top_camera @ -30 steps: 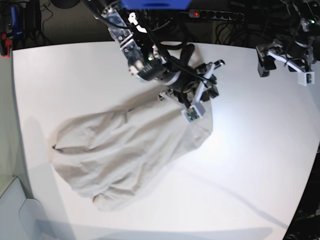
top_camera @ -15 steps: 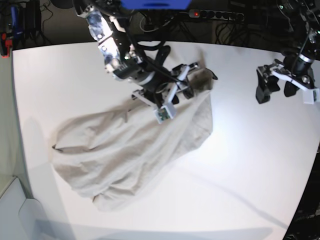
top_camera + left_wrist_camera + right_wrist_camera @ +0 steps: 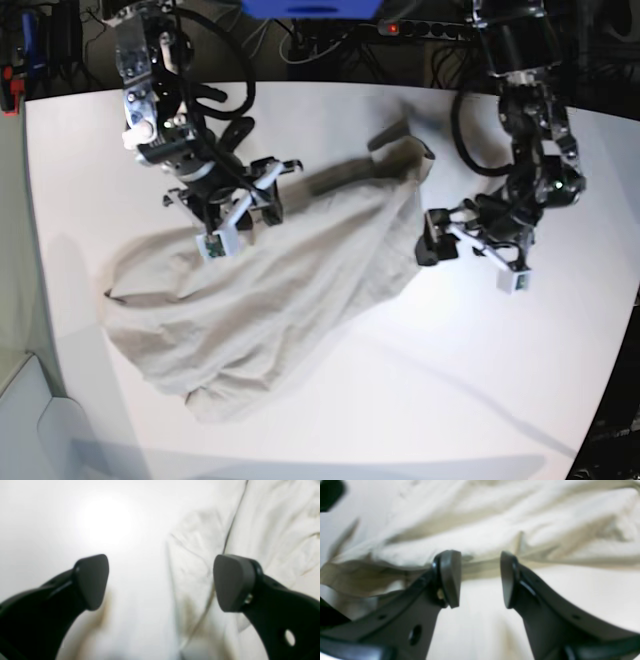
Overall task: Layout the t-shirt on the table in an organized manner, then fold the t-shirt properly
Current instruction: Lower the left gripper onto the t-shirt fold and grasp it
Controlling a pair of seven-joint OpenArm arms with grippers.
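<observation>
The t-shirt (image 3: 280, 290) lies crumpled on the table (image 3: 480, 380), stretched diagonally from the front left to a bunched corner at the back right. My right gripper (image 3: 275, 190) hovers at the shirt's upper edge. In the right wrist view it (image 3: 480, 578) is open with nothing between its fingers, the t-shirt (image 3: 495, 512) just beyond the tips over the bare table (image 3: 570, 592). My left gripper (image 3: 432, 238) sits low beside the shirt's right edge. It (image 3: 160, 580) is wide open, with the edge of the t-shirt (image 3: 275, 525) under its right finger and the table (image 3: 50, 517) under its left.
A power strip with a red light (image 3: 392, 28) and cables lie behind the table's far edge. A pale grey surface (image 3: 30, 420) sits off the front left corner. The table's right edge curves away near the left arm.
My right arm has moved left along the shirt's upper edge and its jaws have opened wider. My left arm has swung from the back right down to the shirt's right edge.
</observation>
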